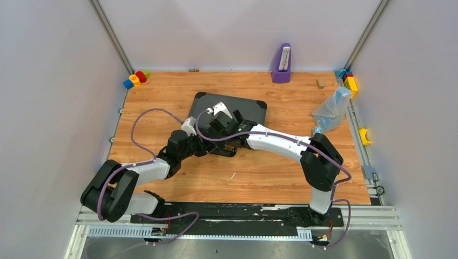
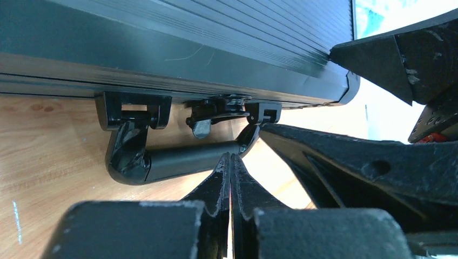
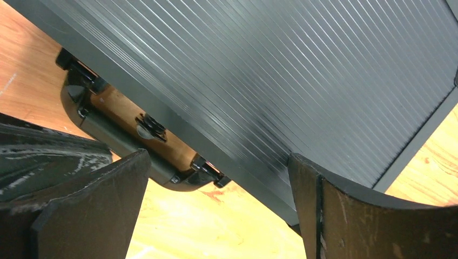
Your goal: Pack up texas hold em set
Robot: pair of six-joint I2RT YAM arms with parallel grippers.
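Observation:
The black hard case (image 1: 253, 110) lies shut and flat at the middle back of the table. Its ribbed lid shows across the top of the left wrist view (image 2: 189, 38) and fills much of the right wrist view (image 3: 281, 70). Its handle (image 2: 178, 159) and a latch (image 2: 208, 116) sit on the near edge; the handle also shows in the right wrist view (image 3: 119, 140). My left gripper (image 2: 230, 157) is shut and empty, its tips at the handle. My right gripper (image 3: 219, 162) is open and empty over the case's near edge, just right of the handle. Chips, cards, triangle and dice are out of view.
A purple upright object (image 1: 281, 63) stands at the back wall. Toy blocks lie in the back left corner (image 1: 136, 79) and back right corner (image 1: 350, 81). A clear plastic bag (image 1: 332, 109) lies right of the case, and a small wooden block (image 1: 320, 83) lies behind it.

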